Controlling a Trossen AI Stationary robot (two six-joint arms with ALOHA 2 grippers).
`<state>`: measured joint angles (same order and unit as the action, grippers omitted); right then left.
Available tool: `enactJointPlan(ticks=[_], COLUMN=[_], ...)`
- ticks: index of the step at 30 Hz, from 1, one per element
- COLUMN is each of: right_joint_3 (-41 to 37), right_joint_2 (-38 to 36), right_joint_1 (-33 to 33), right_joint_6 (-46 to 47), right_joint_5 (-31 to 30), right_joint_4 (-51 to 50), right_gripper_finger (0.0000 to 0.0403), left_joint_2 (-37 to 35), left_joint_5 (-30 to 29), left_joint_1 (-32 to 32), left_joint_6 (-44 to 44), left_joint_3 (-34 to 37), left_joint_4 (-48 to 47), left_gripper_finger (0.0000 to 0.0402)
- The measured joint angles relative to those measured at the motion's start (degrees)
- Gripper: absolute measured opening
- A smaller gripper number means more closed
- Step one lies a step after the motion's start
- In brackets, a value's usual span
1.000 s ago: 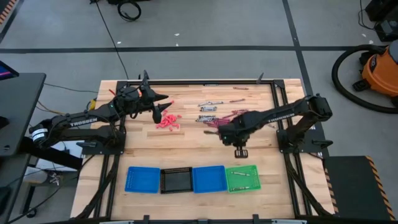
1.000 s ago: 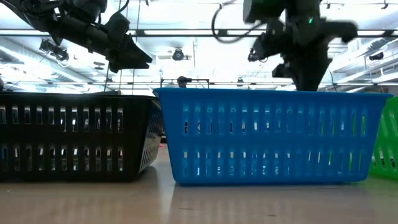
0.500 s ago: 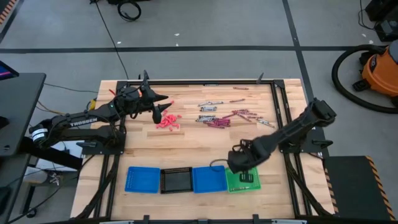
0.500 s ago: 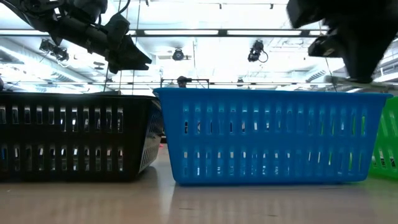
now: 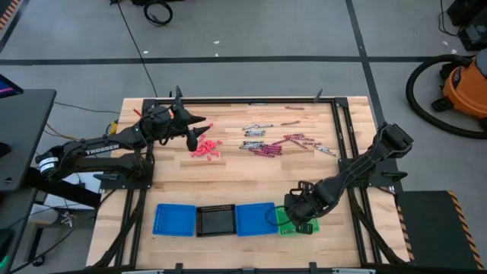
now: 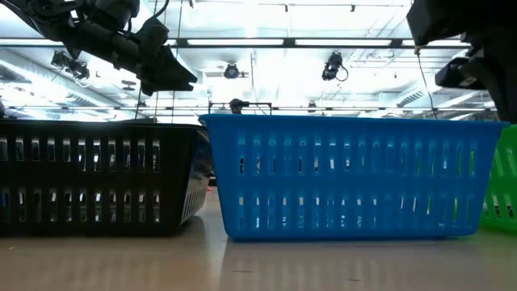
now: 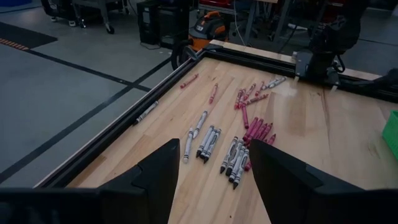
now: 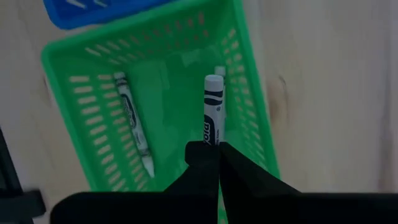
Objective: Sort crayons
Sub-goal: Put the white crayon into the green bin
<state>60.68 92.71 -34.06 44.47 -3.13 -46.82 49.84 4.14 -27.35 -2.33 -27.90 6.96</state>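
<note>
slotted green tray (image 8: 68, 112), paper-wrapped grey crayon (image 8: 212, 109)

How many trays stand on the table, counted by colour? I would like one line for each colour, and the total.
Blue trays: 2 (the second stands between the black one and the green one)
Black tray: 1
Green tray: 1
Total: 4
</note>
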Motion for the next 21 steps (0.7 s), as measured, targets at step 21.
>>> enactJointPlan(ticks=[21], right_joint_3=[-2.3], right_joint_2=[0.0], right_joint_1=[0.0], right_joint_6=[2.1], right_joint_5=[0.3], right_joint_4=[4.7], right_gripper_finger=[0.0058], left_joint_2=[0.0], left_joint_5=[0.0], left_joint_1=[0.0], left_joint_6=[0.0], left_joint_3=[0.0], left_joint_4=[0.0], left_gripper_finger=[0.0205])
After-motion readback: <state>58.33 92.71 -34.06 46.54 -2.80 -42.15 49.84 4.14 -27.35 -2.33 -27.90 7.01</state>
